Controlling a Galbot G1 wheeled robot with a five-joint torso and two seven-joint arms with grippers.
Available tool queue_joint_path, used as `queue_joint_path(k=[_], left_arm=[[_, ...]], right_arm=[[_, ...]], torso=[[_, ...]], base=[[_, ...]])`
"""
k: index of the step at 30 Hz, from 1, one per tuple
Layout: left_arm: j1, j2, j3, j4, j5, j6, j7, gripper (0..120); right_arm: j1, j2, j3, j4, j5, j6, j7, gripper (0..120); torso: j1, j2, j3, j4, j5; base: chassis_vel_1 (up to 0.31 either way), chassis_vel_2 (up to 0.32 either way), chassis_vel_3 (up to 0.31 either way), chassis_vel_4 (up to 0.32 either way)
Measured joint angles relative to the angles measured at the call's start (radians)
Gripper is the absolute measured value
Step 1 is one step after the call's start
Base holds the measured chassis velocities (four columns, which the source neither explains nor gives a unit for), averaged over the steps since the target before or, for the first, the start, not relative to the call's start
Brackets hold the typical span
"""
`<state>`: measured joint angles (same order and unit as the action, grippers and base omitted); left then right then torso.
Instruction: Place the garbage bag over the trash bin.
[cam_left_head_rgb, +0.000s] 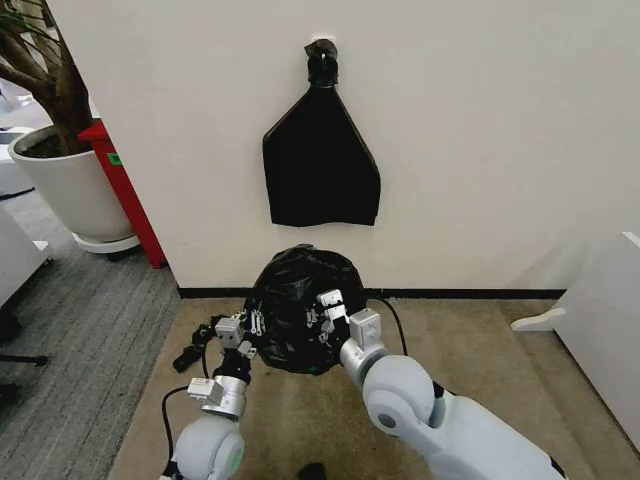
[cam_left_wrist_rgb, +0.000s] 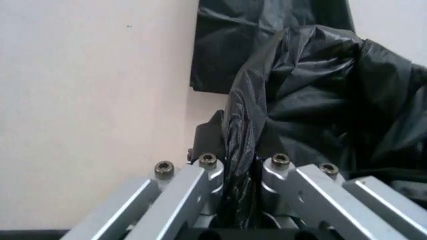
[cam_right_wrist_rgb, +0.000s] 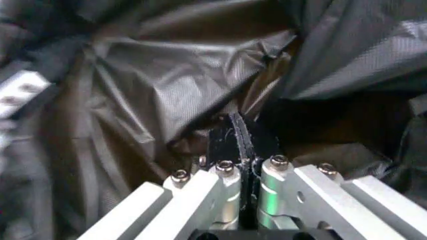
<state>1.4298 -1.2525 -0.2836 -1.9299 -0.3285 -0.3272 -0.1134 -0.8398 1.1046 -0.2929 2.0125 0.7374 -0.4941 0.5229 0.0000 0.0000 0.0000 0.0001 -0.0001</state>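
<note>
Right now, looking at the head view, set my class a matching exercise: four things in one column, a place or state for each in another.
Things:
1. garbage bag
2. flat black bag
3. plant pot
4. left gripper

Places or states:
A. hangs on the wall
B. stands on the floor at far left
C. bunched up between both grippers
D. shut on black plastic

Pairs: 1-C, 2-A, 3-B, 4-D

I see glossy white rounded arm shells, black cables looped at both wrists, silver metal grippers (left, right) with hex screws and black pads.
</note>
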Motion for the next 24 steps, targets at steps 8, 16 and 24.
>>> queue_joint_path(k=[8, 16, 24], left_arm=[[0.013, -0.011, 0.006, -0.020, 0.028, -0.011, 0.013, 4], [0.030, -0.015, 0.008, -0.041, 0.037, -0.017, 0.020, 4], [0.041, -0.014, 0.003, -0.047, 0.037, -0.025, 0.022, 4]], right_arm=[[0.063, 0.070, -0.043, -0.147, -0.013, 0.003, 0.018, 0], [0.112, 0.158, -0.057, -0.315, -0.054, 0.007, 0.019, 0], [0.163, 0.169, -0.054, -0.411, -0.068, 0.022, 0.009, 0]], torso=[[0.000, 0.000, 0.000, -0.0001, 0.0000], [0.000, 0.000, 0.000, -0.0001, -0.0001], [0.000, 0.000, 0.000, 0.0001, 0.0000]], base=[[0.000, 0.000, 0.000, 0.000], [0.000, 0.000, 0.000, 0.000], [0.000, 0.000, 0.000, 0.000]])
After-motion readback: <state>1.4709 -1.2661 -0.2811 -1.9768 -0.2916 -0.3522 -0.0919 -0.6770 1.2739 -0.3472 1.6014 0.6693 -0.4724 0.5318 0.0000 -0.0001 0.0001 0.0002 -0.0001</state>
